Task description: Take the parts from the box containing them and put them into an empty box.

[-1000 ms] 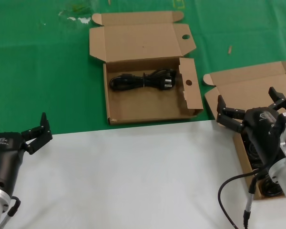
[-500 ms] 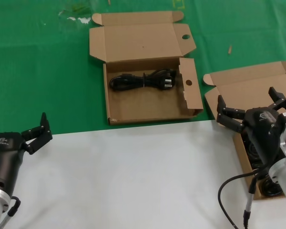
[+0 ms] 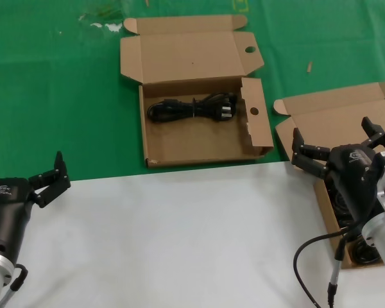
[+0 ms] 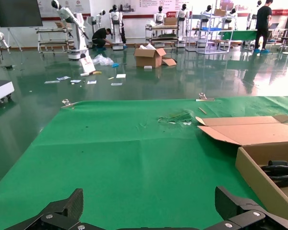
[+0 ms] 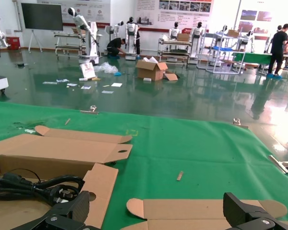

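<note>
Hovering is all I can report: across the last second nothing has shifted, so the transfer has not advanced in that time. My right gripper (image 3: 337, 144) hangs with its fingers spread wide and nothing between them, poised above the box containing them (image 3: 330, 122), the open mailer at the desk's right edge. Dark cord bundles, the remaining parts (image 3: 343, 205), show inside it, partly hidden behind the wrist, so I cannot count them. My left gripper (image 3: 50, 178) is parked low on the left over the white sheet (image 3: 173, 237), fingers likewise apart and empty.

The empty box (image 3: 199, 128), the one with the round hole in its side flap, sits further back on the green desk (image 3: 58, 96), well apart from both arms. It is not in fact empty: one tied cord bundle (image 3: 192, 107) lies along its far side, so I judge at least one part has already been moved across.

Compared with the earlier head views, both arms, both boxes and that bundle sit exactly where they were; I read this as a pause before the next pick. The next move, as I judge it, is a descent of the right gripper into the source box onto a bundle.
</note>
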You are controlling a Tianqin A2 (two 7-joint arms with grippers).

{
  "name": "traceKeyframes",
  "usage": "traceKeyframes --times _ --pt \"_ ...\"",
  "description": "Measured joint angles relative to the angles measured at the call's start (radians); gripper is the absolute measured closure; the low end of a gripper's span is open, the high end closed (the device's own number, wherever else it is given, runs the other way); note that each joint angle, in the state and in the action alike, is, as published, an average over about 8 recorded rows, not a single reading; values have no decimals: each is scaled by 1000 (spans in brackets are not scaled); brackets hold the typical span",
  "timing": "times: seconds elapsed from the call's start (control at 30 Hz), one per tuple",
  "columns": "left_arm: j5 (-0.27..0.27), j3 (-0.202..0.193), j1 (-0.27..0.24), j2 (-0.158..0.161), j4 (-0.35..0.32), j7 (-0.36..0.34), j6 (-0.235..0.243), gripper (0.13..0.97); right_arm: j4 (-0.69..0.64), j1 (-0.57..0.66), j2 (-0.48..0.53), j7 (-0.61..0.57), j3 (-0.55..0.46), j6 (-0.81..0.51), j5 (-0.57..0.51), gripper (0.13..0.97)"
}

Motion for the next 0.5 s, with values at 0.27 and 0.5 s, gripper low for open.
traceKeyframes --times 0.27,0.5 --pt "0 0 0 0 0 0 0 132 0 0 0 0 0 0 0 129" --pt "0 0 0 0 0 0 0 132 0 0 0 0 0 0 0 129"
